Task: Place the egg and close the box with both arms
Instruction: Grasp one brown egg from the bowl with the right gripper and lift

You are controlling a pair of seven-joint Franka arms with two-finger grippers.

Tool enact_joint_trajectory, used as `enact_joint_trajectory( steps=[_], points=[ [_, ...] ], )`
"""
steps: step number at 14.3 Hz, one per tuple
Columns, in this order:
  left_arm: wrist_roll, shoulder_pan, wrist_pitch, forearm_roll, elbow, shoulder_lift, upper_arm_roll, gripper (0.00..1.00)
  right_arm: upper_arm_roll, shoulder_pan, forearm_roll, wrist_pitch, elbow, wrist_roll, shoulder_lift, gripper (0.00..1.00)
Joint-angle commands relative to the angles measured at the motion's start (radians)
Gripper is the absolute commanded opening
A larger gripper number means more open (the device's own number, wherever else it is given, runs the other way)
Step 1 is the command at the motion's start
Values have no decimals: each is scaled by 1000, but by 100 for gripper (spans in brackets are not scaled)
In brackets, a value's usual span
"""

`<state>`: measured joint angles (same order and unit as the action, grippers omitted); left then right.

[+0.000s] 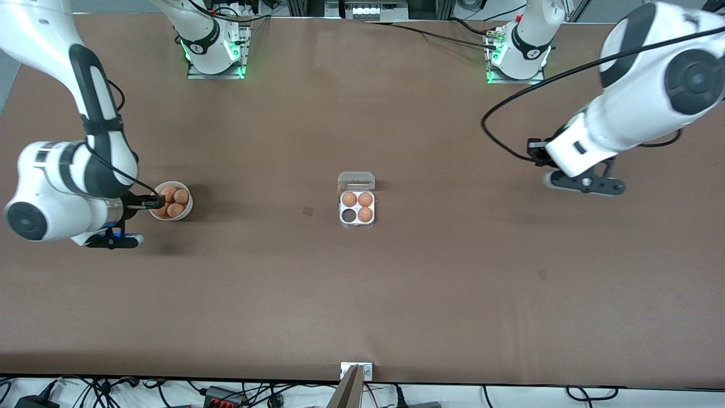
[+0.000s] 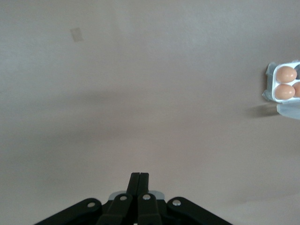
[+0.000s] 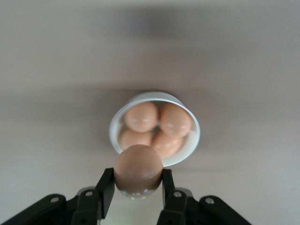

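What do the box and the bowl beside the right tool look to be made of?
The box: thin clear plastic, seemingly; the table shows through its raised lid. The bowl: white with a smooth, matte-looking wall, perhaps plastic or paper; it cannot be told which. The right tool holds an egg above it.

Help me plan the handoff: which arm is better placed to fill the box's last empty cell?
Right. The right gripper is shut on an egg above the bowl. The box has one empty cell, lid open. The left gripper is shut, empty, waiting over bare table.
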<state>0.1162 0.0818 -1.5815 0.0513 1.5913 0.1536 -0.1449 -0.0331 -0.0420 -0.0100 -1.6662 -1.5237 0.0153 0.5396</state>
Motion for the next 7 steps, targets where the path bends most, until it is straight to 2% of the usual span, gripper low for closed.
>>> enact_joint_trajectory(
  steps=[1,3,7],
  points=[
    [-13,-7,17,-16,-13,-6,-2,1,-92,10,19,46,114,-9,2,17],
    [-21,-14,15,-16,-11,-6,-2,1,-171,36,18,-24,120,-24,10,17],
    [-24,-20,-5,-18,-13,4,-1,1,-179,183,19,-208,120,-92,34,17]
  ],
)
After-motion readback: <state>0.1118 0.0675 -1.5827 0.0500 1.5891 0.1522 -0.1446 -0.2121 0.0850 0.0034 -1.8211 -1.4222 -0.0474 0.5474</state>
